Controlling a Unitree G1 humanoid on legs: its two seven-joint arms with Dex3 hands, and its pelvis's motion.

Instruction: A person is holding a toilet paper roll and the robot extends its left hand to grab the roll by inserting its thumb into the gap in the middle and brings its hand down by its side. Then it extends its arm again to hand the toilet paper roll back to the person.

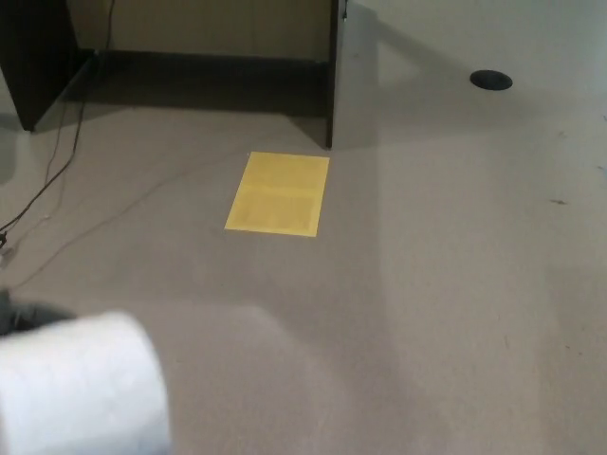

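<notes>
The white toilet paper roll (81, 389) hangs low in the bottom left corner of the head view, blurred and partly cut off by the picture's edge. Just behind its upper left side shows a dark sliver of my left hand (23, 314), which carries the roll. The rest of the hand and the arm are hidden behind the roll or out of the picture. No person's hand shows, and my right hand does not show either.
A yellow sheet (277, 193) lies on the beige floor in the middle. Behind it stands a dark desk panel (332, 76), with a dark cabinet (33, 57) at the far left. Black cables (57, 161) trail over the floor at left. A black round disc (490, 80) sits at upper right.
</notes>
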